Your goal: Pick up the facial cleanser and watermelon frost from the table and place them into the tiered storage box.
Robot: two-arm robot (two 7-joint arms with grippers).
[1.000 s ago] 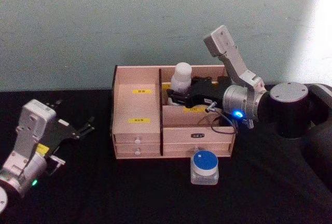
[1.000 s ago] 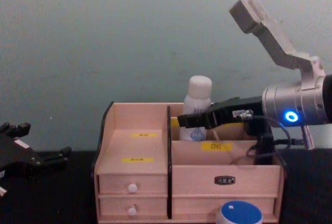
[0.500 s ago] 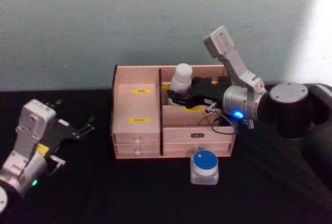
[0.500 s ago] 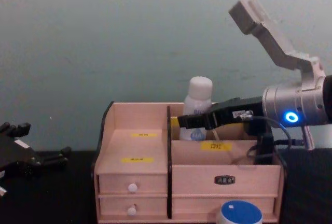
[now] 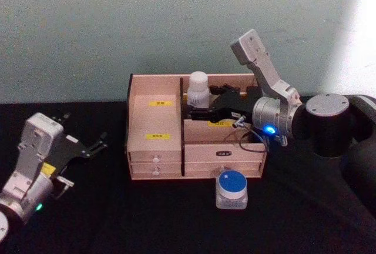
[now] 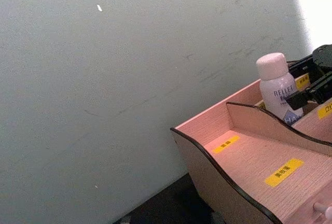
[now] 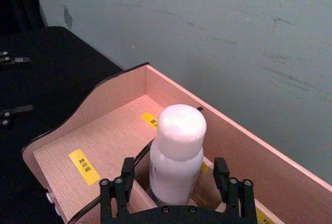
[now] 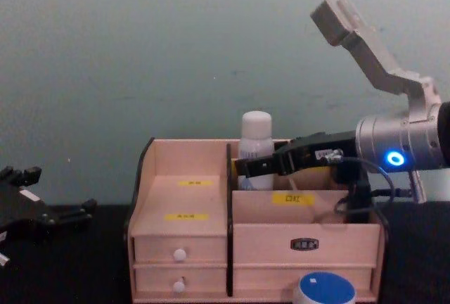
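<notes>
Showing the right gripper [image 7: 174, 185] with jaws spread either side of the facial cleanser [image 5: 198, 87], apparently not pinching it. The bottle stands upright in a rear compartment of the tiered storage box [image 5: 155, 119]. The watermelon frost [image 5: 231, 189] sits on the bench [image 5: 147, 219] just before the box. It is probably light, rigid and smooth-walled, best taken across its clear body below the blue lid. Left gripper [image 5: 84, 128] parked at left, jaws spread.

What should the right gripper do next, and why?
Probably draw the right gripper back: the white bottle stands upright in the tiered storage box's rear compartment, fingers spread clear of its sides, and the blue-lidded jar waits on the table. The left gripper rests aside.
</notes>
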